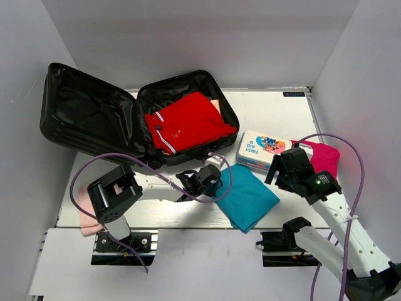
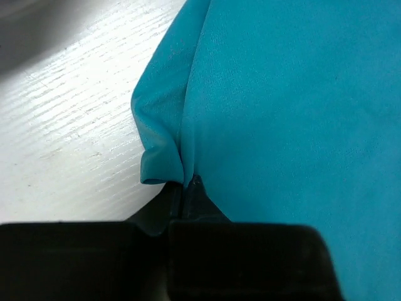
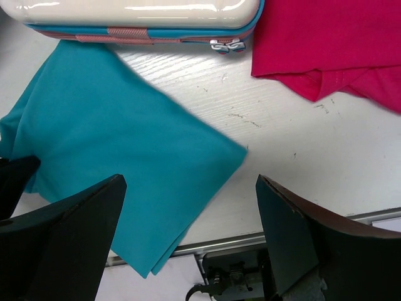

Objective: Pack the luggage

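The black suitcase lies open at the back left, with a folded red shirt in its right half. A folded teal cloth lies on the table in front of it. My left gripper is shut on the teal cloth's left edge; the fabric bunches at the closed fingertips. My right gripper hangs open and empty above the table between the teal cloth and a magenta cloth. Its wide-spread fingers hold nothing.
A white first-aid case sits right of the suitcase, also in the right wrist view. The magenta cloth lies at the right behind my right gripper. A pink cloth lies at the left by the left arm base.
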Robot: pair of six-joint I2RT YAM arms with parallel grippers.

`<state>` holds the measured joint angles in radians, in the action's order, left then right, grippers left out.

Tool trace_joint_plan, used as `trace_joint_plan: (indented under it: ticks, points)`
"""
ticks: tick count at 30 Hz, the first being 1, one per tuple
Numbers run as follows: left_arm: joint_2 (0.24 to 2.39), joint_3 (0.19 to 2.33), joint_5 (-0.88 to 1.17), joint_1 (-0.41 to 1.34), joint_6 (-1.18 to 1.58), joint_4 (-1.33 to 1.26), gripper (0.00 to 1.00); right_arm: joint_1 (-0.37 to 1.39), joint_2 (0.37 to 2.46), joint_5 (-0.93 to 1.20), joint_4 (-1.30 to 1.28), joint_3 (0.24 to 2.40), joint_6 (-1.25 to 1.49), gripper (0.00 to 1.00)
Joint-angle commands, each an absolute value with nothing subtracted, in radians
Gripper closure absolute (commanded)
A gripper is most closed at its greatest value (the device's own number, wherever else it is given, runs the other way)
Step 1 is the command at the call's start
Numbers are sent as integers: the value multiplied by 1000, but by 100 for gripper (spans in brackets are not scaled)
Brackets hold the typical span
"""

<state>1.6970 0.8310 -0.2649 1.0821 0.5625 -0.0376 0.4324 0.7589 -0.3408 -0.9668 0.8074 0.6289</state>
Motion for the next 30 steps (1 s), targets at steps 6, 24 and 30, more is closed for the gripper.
trace_joint_plan:
  ticks: [6, 24, 30]
  points:
    - [1531, 932, -115, 1068, 149, 32, 100, 434, 781, -383, -907, 798, 606, 10]
    - [1489, 1035, 101, 832, 158, 489, 100, 486, 1199, 49, -450, 842, 275, 14]
    - [1486, 959, 112, 733, 267, 486, 100, 551, 1383, 86, -385, 962, 213, 16]
